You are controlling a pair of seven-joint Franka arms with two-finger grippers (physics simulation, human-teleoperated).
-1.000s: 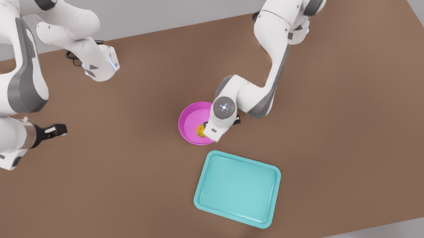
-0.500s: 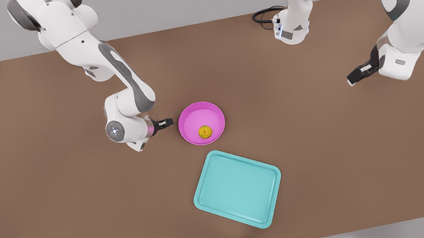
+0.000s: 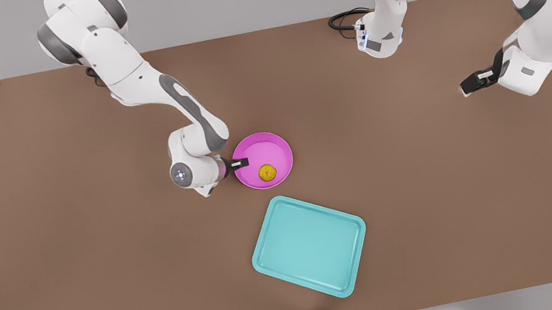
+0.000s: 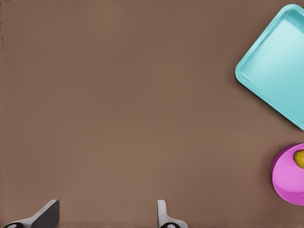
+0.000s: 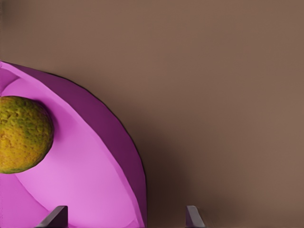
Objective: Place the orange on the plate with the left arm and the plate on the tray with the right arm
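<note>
Magenta plate (image 3: pixel 262 160) sits at the centre of the frame in the front view, on the brown desk (image 3: pixel 105 273), with the orange (image 3: pixel 267 171) already resting in its lower half, so the left arm's part looks done. What remains is moving the plate to the teal tray (image 3: pixel 309 245), which lies empty just below it, near but not touching.

The right gripper (image 3: pixel 239 164) reaches in from the front view's left, its jaws open and straddling the plate's rim, one finger (image 5: pixel 56 217) over the dish and one outside. Next it should need to close on that rim, lift level so the orange does not roll, and carry it down to the tray.

The left gripper (image 3: pixel 473 84) waits at the right edge, jaws open, well apart.
</note>
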